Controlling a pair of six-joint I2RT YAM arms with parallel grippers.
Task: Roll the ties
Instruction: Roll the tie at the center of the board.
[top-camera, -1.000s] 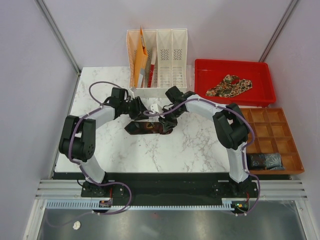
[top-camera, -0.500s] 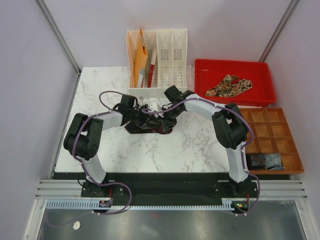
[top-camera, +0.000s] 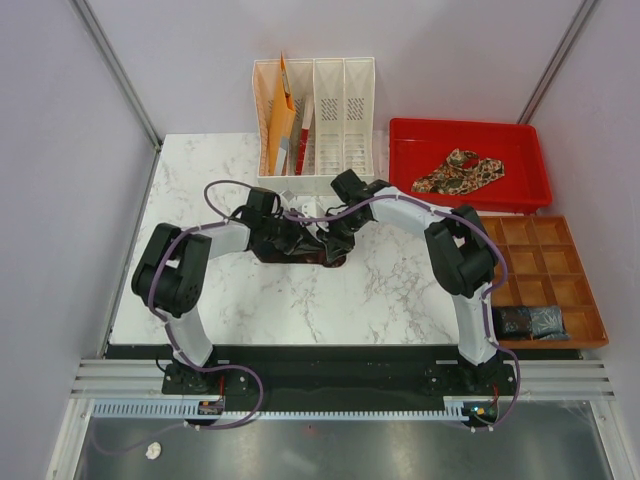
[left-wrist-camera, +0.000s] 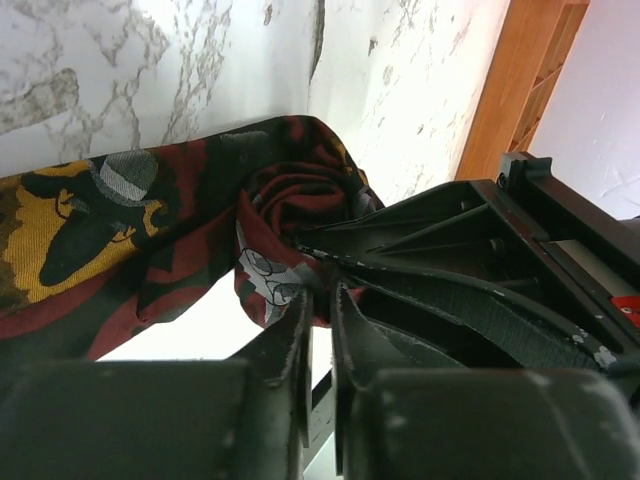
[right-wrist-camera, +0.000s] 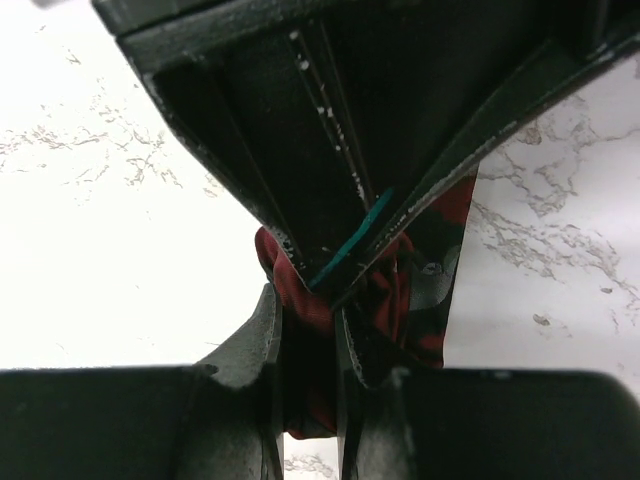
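- Dark red tie lies on the white marble table, toward its far middle and just in front of the file rack. It is patterned in black and yellow with small grey figures.
- One end of the tie is wound into a loose roll, and the rest stretches out flat toward the left.
- The right gripper has its fingers drawn narrow, with red cloth from the roll clamped between them.
- The left gripper meets it from the opposite side. Its fingers are almost together, and their tips pinch the edge of the rolled end.
- The two grippers are touching or nearly touching over the roll.
- A tan-and-brown paisley tie lies crumpled in the red tray at the far right, just beyond the right arm.
- The white file rack stands at the far edge of the table, with an orange folder in its left slot.
- A wooden compartment tray sits at the right edge. A dark item rests in one of its near compartments, too small to identify.
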